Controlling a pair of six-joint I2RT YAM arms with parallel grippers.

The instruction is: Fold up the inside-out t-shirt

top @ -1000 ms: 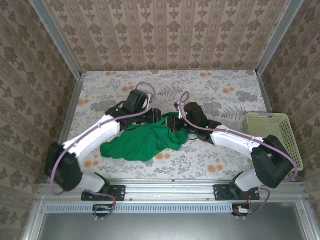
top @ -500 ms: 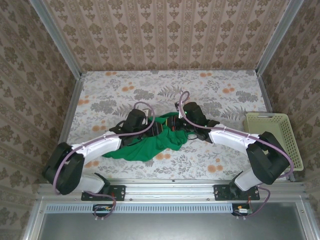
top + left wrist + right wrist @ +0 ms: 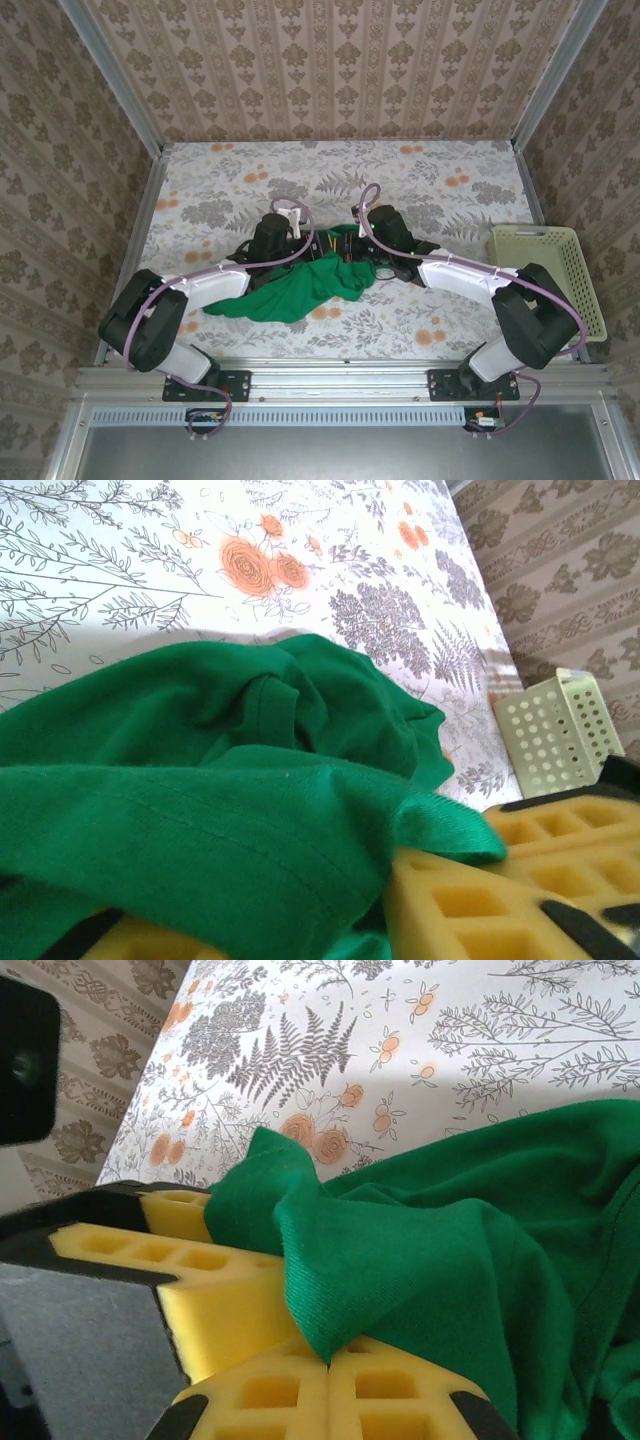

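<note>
The inside-out t-shirt (image 3: 285, 290) lies bunched on the flowered table, bright green and wrinkled. My right gripper (image 3: 350, 250) is at its upper right edge. In the right wrist view its yellow pads (image 3: 400, 1400) meet, and the right gripper (image 3: 330, 1360) pinches a fold of the t-shirt (image 3: 450, 1250). My left gripper (image 3: 315, 250) sits close beside it at the same edge. In the left wrist view the left gripper (image 3: 270, 905) has its pads (image 3: 480, 890) well apart, with the t-shirt (image 3: 200, 810) draped through the gap and touching the right pad.
A pale yellow-green plastic basket (image 3: 545, 265) stands at the table's right edge; its perforated wall (image 3: 555, 725) rises beyond the shirt. Patterned walls close in the back and sides. Bare table lies behind and left of the shirt.
The left arm came down a little and its gripper shifted slightly at the shirt's upper edge, next to the right gripper. The shirt's top stayed much the same. The right gripper stayed put.
</note>
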